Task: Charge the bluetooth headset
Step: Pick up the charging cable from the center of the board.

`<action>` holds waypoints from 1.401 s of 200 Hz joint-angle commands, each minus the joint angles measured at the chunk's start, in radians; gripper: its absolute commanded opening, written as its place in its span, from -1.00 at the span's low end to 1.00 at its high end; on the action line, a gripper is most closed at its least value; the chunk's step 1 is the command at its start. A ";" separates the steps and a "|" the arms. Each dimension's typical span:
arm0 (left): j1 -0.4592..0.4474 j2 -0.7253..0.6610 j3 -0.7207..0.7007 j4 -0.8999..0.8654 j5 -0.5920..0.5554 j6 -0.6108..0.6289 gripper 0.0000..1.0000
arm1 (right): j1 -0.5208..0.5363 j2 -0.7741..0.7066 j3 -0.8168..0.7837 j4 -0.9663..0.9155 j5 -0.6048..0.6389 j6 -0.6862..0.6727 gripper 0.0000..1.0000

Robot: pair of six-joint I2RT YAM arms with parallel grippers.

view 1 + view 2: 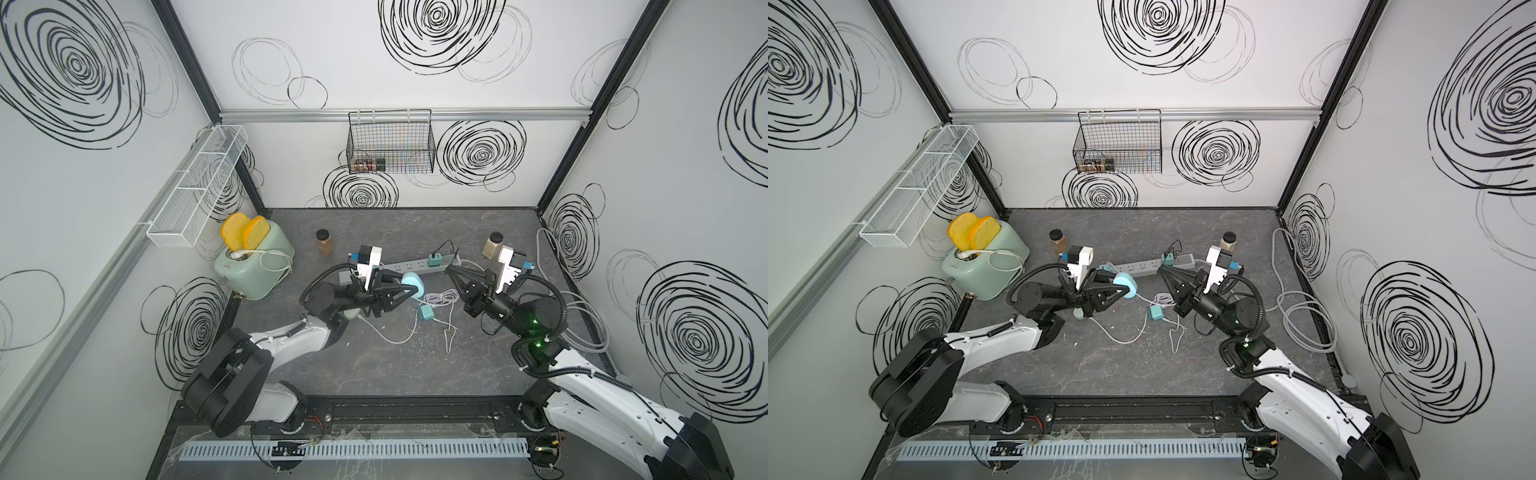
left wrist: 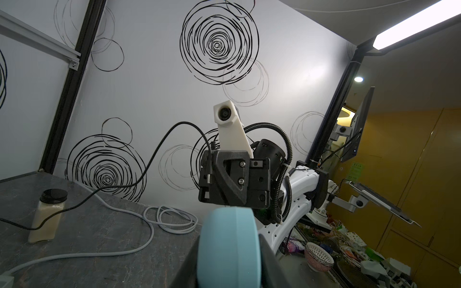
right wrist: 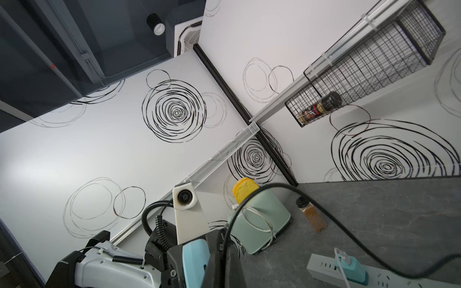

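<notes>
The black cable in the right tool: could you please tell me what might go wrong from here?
The black cable loops from the charger in the power strip to the right tool; a pull might unplug it.
The blue case sits clamped in the left tool, its port unseen; the plug may miss.

White arms [image 1: 291, 336], black joints [image 1: 226, 382], ribbed black cables [image 2: 290, 149], black fingers [image 1: 459, 275]

Bright and even from above, with faint soft shadows on the tabletop [image 1: 374, 361]. Glaring strip lamp [image 2: 414, 26] and pale sheen on the wall [image 2: 306, 74] in the left wrist view; bent edges, soft up close.
</notes>
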 commanded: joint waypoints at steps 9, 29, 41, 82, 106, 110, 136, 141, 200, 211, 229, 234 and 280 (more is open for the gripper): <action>0.026 0.001 0.053 0.089 0.075 -0.011 -0.51 | 0.048 0.033 -0.014 0.197 0.029 -0.032 -0.92; 0.036 0.015 0.085 0.097 0.103 -0.024 -0.51 | 0.079 0.057 -0.022 0.260 0.041 -0.049 -0.92; 0.040 0.023 0.099 0.099 0.113 -0.025 -0.51 | 0.092 0.070 -0.014 0.274 0.037 -0.057 -0.91; 0.042 0.060 0.130 0.153 0.143 -0.061 -0.51 | 0.130 0.079 -0.007 0.305 0.072 -0.104 -0.91; 0.039 0.082 0.141 0.197 0.152 -0.091 -0.51 | 0.134 0.092 -0.011 0.332 0.079 -0.112 -0.91; 0.037 0.086 0.143 0.202 0.152 -0.094 -0.51 | 0.134 0.096 -0.012 0.338 0.081 -0.111 -0.91; 0.032 0.098 0.155 0.211 0.143 -0.103 -0.51 | 0.136 0.115 -0.028 0.395 0.083 -0.112 -0.90; 0.031 0.100 0.157 0.213 0.141 -0.106 -0.51 | 0.137 0.116 -0.031 0.402 0.085 -0.113 -0.90; 0.024 0.112 0.153 0.269 0.144 -0.154 -0.53 | 0.168 0.123 -0.057 0.458 0.127 -0.165 -0.90; 0.020 0.114 0.154 0.281 0.155 -0.164 -0.53 | 0.168 0.124 -0.058 0.468 0.134 -0.170 -0.89; 0.011 0.108 0.155 0.287 0.172 -0.168 -0.53 | 0.168 0.123 -0.059 0.477 0.136 -0.177 -0.89; 0.010 0.105 0.155 0.286 0.175 -0.169 -0.54 | 0.168 0.123 -0.059 0.480 0.136 -0.177 -0.89; 0.008 0.052 0.132 0.284 0.185 -0.167 -0.55 | 0.175 0.123 -0.065 0.489 0.141 -0.189 -0.88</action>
